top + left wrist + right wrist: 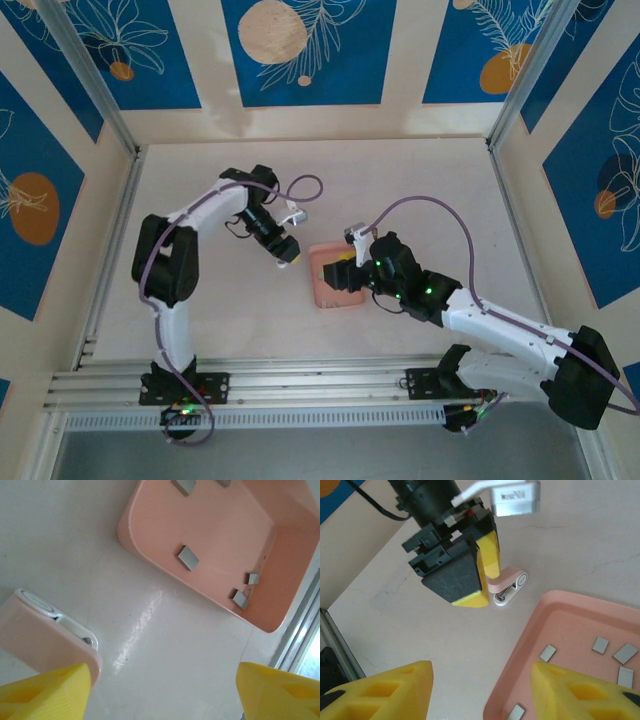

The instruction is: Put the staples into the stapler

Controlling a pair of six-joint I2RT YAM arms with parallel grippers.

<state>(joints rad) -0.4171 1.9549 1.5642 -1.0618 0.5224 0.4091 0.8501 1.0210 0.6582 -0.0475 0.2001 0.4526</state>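
A small pink stapler (44, 632) with a white metal base lies on the table below one fingertip of my left gripper (162, 682), which is open with bare table between its yellow fingers. The right wrist view shows the stapler (508, 586) poking out beside the left gripper (479, 572). A salmon-pink tray (220, 535) holds several small grey staples (188, 558). My right gripper (480, 680) hangs open over the tray's (570, 620) left rim, one finger above the staples (547, 653). From above, the left gripper (287, 252) is just left of the tray (322, 292), with the right gripper (345, 272) over it.
Aluminium rails (300, 385) run along the near table edge and up the left side (105, 260). Walls with blue panels enclose the pale table (420, 180). A purple cable (430, 205) loops above the right arm.
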